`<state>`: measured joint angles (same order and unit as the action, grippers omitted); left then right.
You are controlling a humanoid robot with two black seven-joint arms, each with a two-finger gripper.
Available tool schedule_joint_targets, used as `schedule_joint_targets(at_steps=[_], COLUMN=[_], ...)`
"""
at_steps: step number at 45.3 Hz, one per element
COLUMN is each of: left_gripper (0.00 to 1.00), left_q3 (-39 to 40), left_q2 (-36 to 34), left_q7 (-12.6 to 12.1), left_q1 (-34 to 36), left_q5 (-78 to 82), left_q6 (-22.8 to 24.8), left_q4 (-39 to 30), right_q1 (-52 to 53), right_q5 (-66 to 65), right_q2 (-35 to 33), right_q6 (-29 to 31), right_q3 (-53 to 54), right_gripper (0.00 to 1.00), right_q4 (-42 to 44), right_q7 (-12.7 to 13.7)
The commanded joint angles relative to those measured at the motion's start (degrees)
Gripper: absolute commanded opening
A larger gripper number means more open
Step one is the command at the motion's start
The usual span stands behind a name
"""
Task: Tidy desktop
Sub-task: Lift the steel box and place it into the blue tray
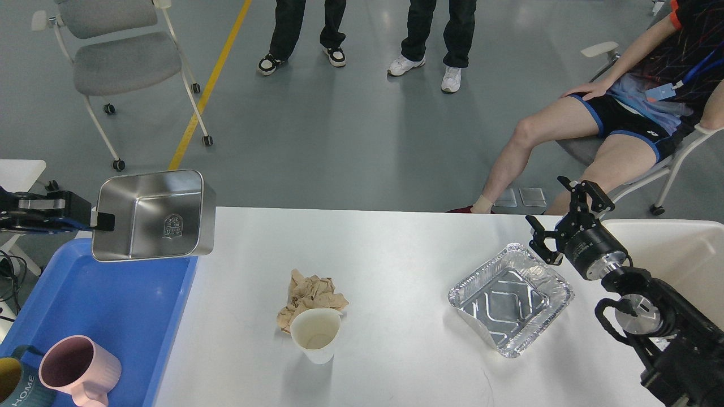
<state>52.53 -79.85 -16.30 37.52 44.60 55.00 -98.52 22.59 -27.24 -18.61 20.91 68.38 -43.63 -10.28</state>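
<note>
The white desktop (pixel 396 249) holds a crumpled brown paper (pixel 308 297), a white paper cup (pixel 315 334) in front of it and an empty foil tray (pixel 511 298) at the right. My left gripper (pixel 93 219) is shut on the rim of a steel square pan (pixel 151 215) and holds it raised over the far end of the blue plastic tray (pixel 113 305). My right gripper (pixel 563 210) is open and empty, hovering just past the foil tray's far right corner.
A pink mug (pixel 76 370) and a dark mug (pixel 14 387) stand at the blue tray's near end. A white bin (pixel 673 254) sits at the right edge. A small white table (pixel 20 172), a chair (pixel 119 62) and people stand beyond the desktop.
</note>
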Motion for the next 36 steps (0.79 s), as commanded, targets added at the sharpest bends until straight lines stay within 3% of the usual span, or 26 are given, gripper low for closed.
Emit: schedule_joint_targets(at_steps=[1,10,21,36], left_gripper=[0.03,0.04,0.05,0.06], left_q3=[-0.24,-5.24,-9.38,-10.43], left_q2=[0.92,3.82,12.25,22.71], left_q7=[-0.13,-0.13,0.04,0.04], left_q1=[-0.25,-0.87,-0.96,-5.35], left_q5=[0.05,0.40,0.75,1.02], left_q6=[0.00,0.00,-3.32,-16.85], left_q4=[0.70,8.68,31.45,46.57], right_q1=[0.08,-0.27,-0.53,-0.62], right_q5=[-0.01,-0.01,-0.01,-0.01], right_q2=[0.15,-0.11,-0.03,0.15], right_q6=[0.01,0.10,0.10,0.10], right_q3=[0.00,0.00,-0.17,-0.26], right_gripper=[1.00,1.00,1.00,1.00], right_q4=[-0.05,-0.05,0.04,0.04], right_q7=[0.00,0.00,0.00,0.00])
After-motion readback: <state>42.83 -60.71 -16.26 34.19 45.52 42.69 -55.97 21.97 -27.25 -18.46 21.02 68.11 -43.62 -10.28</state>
